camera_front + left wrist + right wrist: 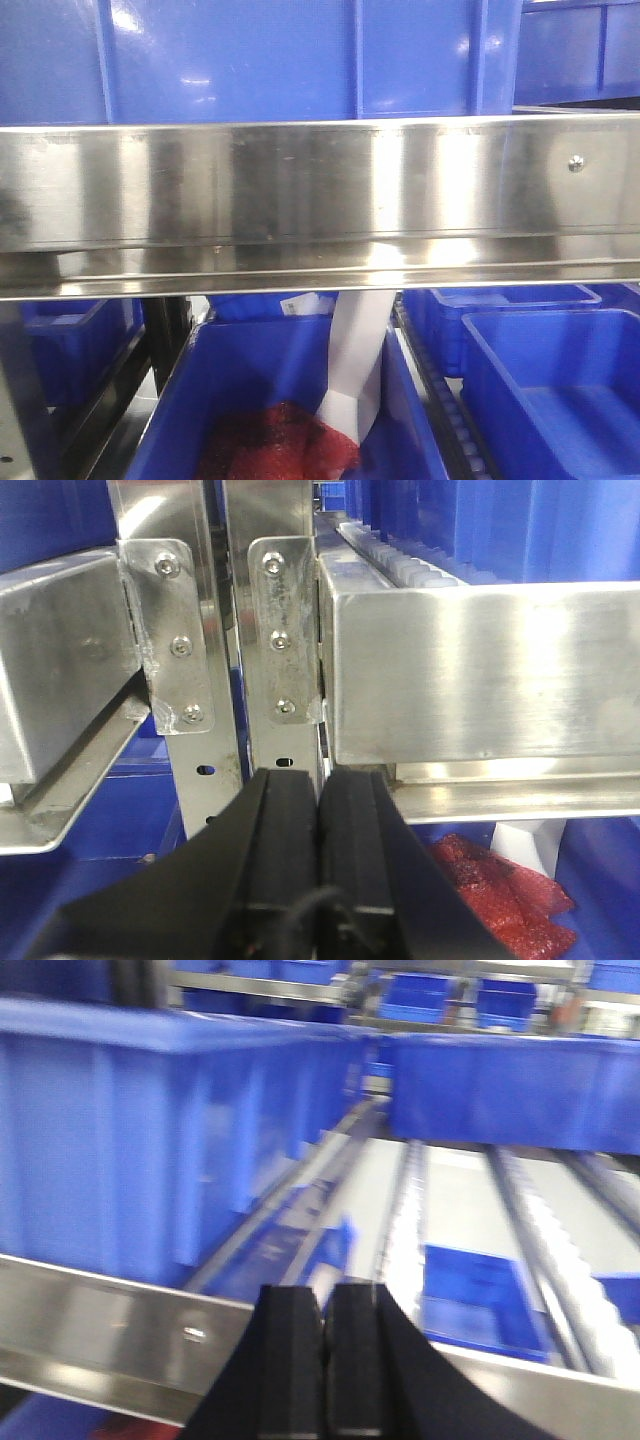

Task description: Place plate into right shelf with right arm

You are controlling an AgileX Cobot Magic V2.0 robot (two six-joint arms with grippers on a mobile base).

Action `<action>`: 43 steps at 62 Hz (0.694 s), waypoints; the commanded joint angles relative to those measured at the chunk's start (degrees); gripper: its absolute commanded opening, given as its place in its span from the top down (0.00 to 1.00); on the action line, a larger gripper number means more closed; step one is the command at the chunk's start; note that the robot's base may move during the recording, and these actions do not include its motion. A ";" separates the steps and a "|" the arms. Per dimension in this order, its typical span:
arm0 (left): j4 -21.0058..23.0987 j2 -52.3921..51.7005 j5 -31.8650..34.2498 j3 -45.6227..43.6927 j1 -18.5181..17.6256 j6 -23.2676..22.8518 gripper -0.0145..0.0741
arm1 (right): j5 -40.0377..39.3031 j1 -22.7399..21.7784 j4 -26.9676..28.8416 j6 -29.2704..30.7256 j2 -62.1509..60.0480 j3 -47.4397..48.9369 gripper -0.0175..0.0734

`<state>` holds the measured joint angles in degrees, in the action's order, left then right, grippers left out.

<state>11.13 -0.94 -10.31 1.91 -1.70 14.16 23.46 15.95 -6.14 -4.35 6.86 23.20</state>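
Front view: the right shelf presents a brushed steel front rail across the frame, with a large blue bin seated above it. Below the rail, a lower blue bin holds red mesh material at 6 o'clock and a white strip standing at a slant.

The plate appears in no view; its location cannot be told.

Left gripper: jaws clenched together, nothing between them, facing the steel uprights.

Right gripper: jaws clenched, empty, above a steel rail; roller tracks run toward 12 o'clock.
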 commanded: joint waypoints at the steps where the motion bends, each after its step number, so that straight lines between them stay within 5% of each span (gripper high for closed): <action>1: 0.45 -0.56 4.94 0.45 -0.35 -0.16 0.89 | -9.15 -5.78 7.54 8.46 -1.06 -2.34 0.78; 7: 0.45 -0.56 4.94 0.45 -0.35 -0.16 0.89 | -12.57 -10.29 13.80 14.59 -3.40 -7.09 0.78; 19: 0.45 -0.56 4.94 0.45 -0.35 -0.16 0.89 | -19.08 -15.14 13.99 14.64 -7.95 -16.41 0.78; 32: 0.45 -0.56 4.94 0.45 -0.35 -0.16 0.89 | -27.70 -16.12 13.99 13.68 -8.22 -24.70 0.78; 43: 0.45 -0.56 4.94 0.45 -0.35 -0.16 0.89 | -26.53 -16.13 13.93 13.38 -8.22 -24.45 0.78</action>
<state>11.13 -0.94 -10.31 1.91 -1.70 14.16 3.39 0.22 7.75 9.21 -0.57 -1.59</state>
